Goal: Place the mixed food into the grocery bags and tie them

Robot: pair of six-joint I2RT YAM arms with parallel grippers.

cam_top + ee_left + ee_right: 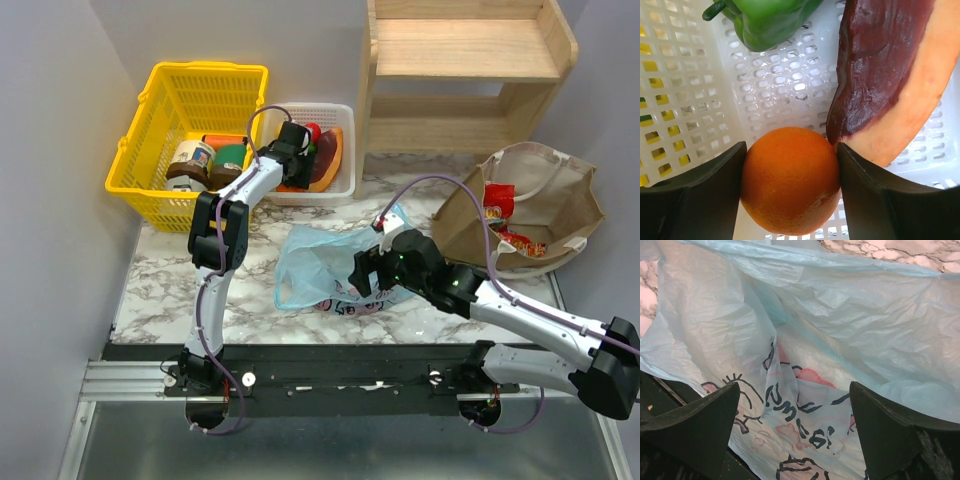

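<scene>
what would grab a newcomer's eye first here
The bright orange gripped by the left gripper in the white tray, beside a purple-and-orange wedge. Next, the crumpled light-blue bag in the middle under the open right gripper, and the yellow basket at far left.

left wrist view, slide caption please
Left gripper clasps a round orange fruit in the white slotted plastic tray, beside a green pepper and purple-and-orange wedge.

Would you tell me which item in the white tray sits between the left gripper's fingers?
The orange; the green pepper and purple wedge lie outside the jaws.
</scene>
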